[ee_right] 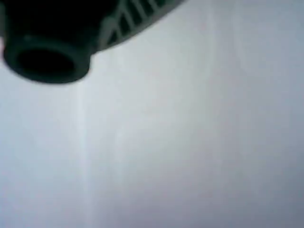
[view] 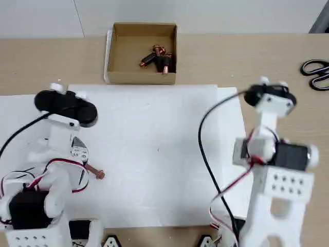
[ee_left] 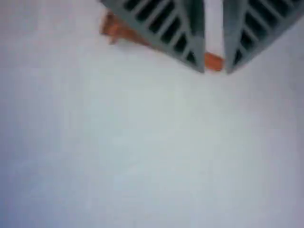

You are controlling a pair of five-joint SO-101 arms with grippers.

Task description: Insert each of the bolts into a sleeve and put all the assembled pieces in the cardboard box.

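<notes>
Starting from the table and the white sheet on it, the cardboard box stands at the far edge of the sheet, with some assembled pieces already lying inside. The right gripper appears closed on a black sleeve, held above the sheet with its open mouth visible. The left gripper is low on the sheet, its jaws almost together on one end of a copper bolt, which otherwise rests on the sheet. I judge the step is moving the left gripper away, leaving this bolt on the sheet; later, raise it level, line its axis with the sleeve mouth, then push slowly.
</notes>
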